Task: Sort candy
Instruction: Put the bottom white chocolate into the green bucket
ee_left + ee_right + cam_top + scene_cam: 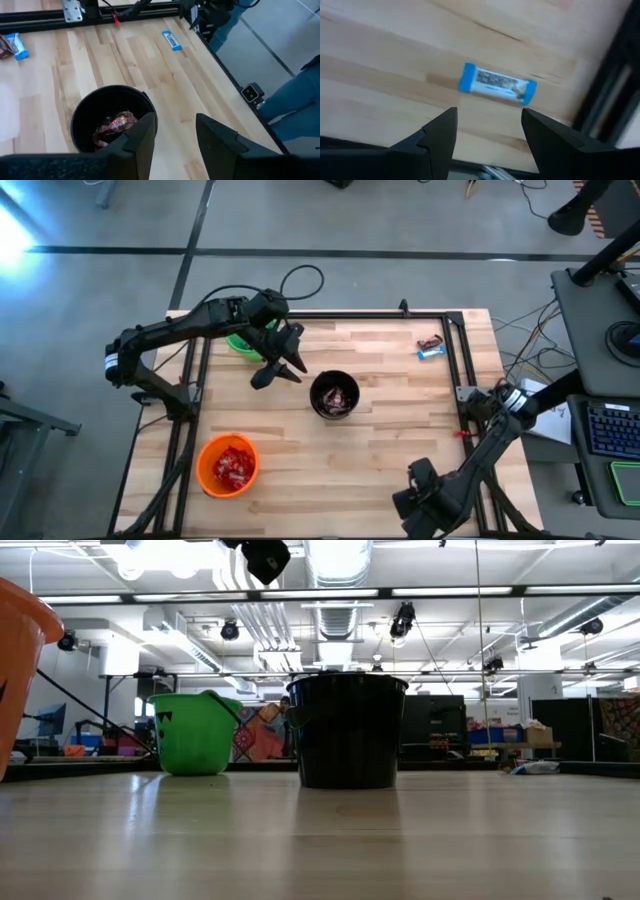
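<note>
Candy (497,85): blue-and-white wrapped bar lying flat on wood.

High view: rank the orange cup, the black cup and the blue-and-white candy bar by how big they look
1. orange cup, largest.
2. black cup, somewhat smaller.
3. blue-and-white candy bar, far smaller.
The camera looks down at a slant, so nearness skews this a little.
</note>
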